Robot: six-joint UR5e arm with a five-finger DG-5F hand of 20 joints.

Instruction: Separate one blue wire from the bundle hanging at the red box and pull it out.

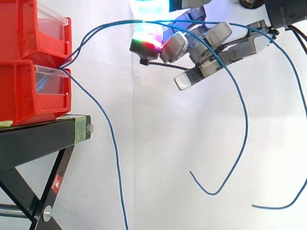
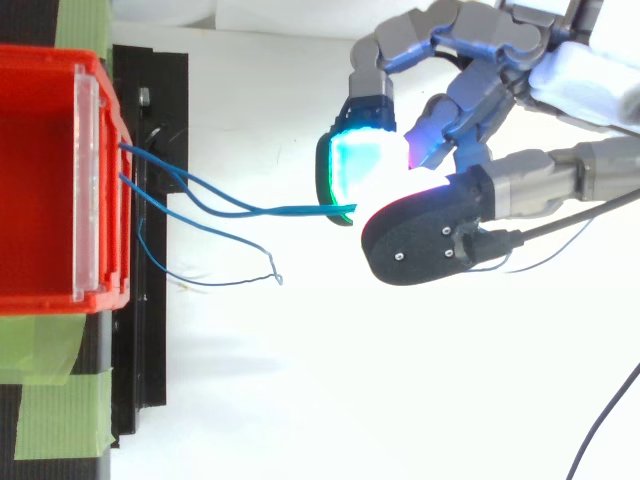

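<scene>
Three blue wires leave the front of the red bins [image 1: 29,91] [image 2: 40,180]. Two of them [image 1: 105,26] [image 2: 230,205] rise side by side to my hand [image 1: 211,48] [image 2: 480,90], which is right of the bins and level with the upper one. Its fingers are curled, and a glowing fingertip [image 2: 360,165] and the thumb [image 2: 425,235] pinch where these two wires arrive. Beyond the hand both drape over it and hang down in long loops [image 1: 244,124]. The third wire [image 1: 112,143] [image 2: 200,235] hangs free from the bins, apart from the hand.
The red bins are stacked on a black stand [image 1: 38,139] with green tape [image 2: 50,400] on it. A white curtain forms the backdrop. Open space lies below and to the right of the hand, crossed by the hanging wire ends [image 1: 268,207].
</scene>
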